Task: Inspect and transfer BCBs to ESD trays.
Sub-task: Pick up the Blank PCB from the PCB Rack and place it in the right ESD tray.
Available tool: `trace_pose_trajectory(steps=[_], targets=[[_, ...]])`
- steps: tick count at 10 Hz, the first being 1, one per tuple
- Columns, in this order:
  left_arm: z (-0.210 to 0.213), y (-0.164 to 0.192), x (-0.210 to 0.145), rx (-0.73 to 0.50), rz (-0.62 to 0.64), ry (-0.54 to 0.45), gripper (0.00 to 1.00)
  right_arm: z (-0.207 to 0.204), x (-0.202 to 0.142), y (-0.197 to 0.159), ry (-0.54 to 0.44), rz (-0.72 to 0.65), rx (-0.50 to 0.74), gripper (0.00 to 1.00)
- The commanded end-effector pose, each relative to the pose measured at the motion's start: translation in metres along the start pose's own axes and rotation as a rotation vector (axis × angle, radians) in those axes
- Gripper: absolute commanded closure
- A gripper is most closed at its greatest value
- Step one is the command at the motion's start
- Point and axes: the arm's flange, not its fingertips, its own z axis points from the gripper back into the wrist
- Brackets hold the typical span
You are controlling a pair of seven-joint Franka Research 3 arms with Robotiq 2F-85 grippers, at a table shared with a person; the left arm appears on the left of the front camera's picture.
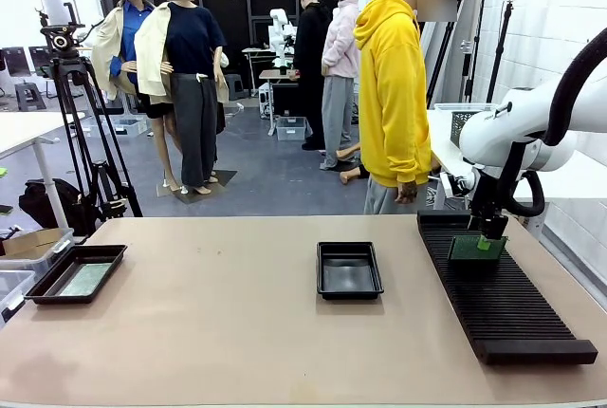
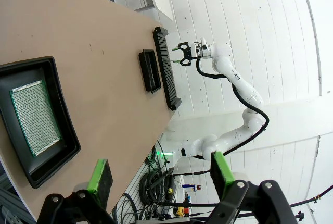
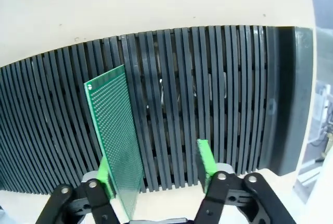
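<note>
Caption: A green BCB (image 3: 117, 146), stippled with a fine grid of pale dots, stands between the bright green pads (image 3: 206, 159) of the black right gripper (image 3: 154, 168). Ahead of it is a black rack (image 3: 218, 88), ribbed in close parallel lines. Ahead of the left gripper (image 2: 160, 174), black with matching green pads (image 2: 99, 179), a second BCB (image 2: 34, 117), green with silvery dots, lies in a glossy black ESD tray (image 2: 49, 173) on the plain tan table (image 2: 104, 26).
</note>
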Motion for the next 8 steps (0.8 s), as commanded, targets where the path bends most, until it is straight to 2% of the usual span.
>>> trace_pose_trajectory(steps=[1,2,8], targets=[[0.0005,-0.0017,-0.0004,0.011,-0.001,-0.006,0.00,-0.0013,0.0004,-0.0092,0.002,0.027,0.036,0.81],[0.0005,-0.0017,-0.0004,0.011,-0.001,-0.006,0.00,-0.0015,0.0013,-0.0111,0.000,0.030,0.044,1.00],[0.0005,-0.0017,-0.0004,0.011,-0.001,-0.006,0.00,-0.0056,0.0047,-0.0154,0.047,0.037,0.118,1.00]])
